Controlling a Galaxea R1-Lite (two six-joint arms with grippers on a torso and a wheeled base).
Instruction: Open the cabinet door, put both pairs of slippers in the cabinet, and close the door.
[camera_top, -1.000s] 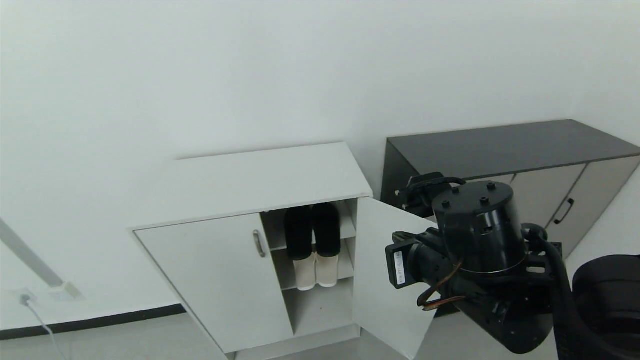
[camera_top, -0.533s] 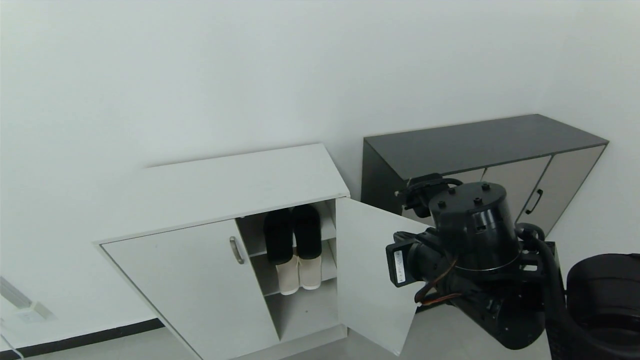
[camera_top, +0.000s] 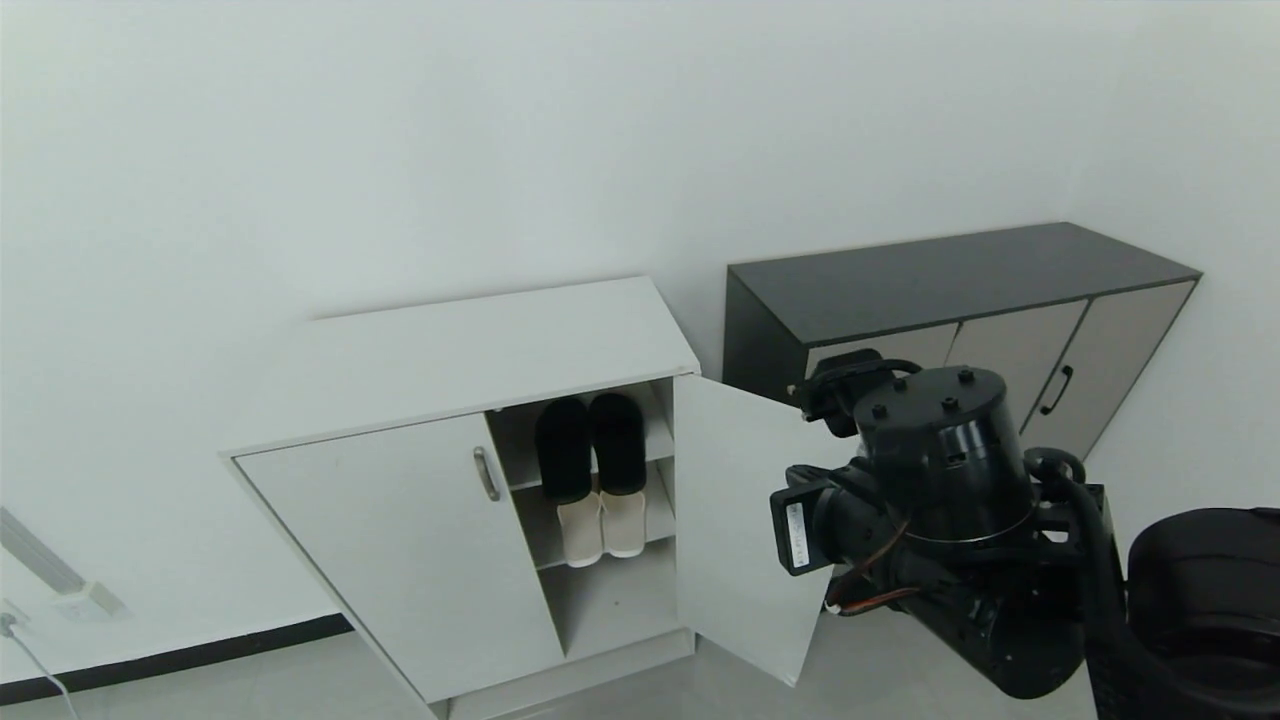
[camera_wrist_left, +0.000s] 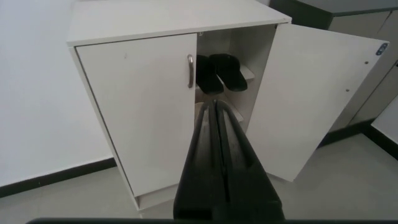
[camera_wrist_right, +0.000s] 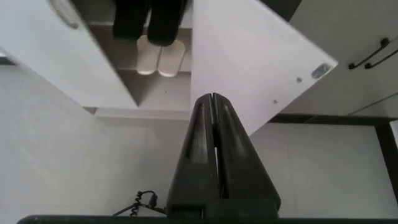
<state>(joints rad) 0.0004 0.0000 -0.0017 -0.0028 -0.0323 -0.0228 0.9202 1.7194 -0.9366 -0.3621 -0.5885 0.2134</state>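
Both pairs of slippers are stowed inside the white cabinet (camera_top: 480, 350). The black slippers (camera_top: 590, 445) are set side by side on its upper shelf, and the white slippers (camera_top: 602, 525) are lined up directly beneath them on the middle shelf, heels toward the opening. Only the closing is judged to be left. The right-hand door (camera_top: 740, 520) is swung wide open, while the left-hand door (camera_top: 400, 550) with its metal handle (camera_top: 486, 473) is kept shut. The left jaws are pressed together with nothing between them and are pointed at the cabinet's middle, well apart from it. The right jaws are likewise pressed together and empty, presumably so that a single blunt tip can be offered to the panel. They are aimed at the open door's inner face, near it but apart, with the slippers farther off inside the cabinet. A dark cabinet (camera_top: 950, 280) is placed just beside the white one.
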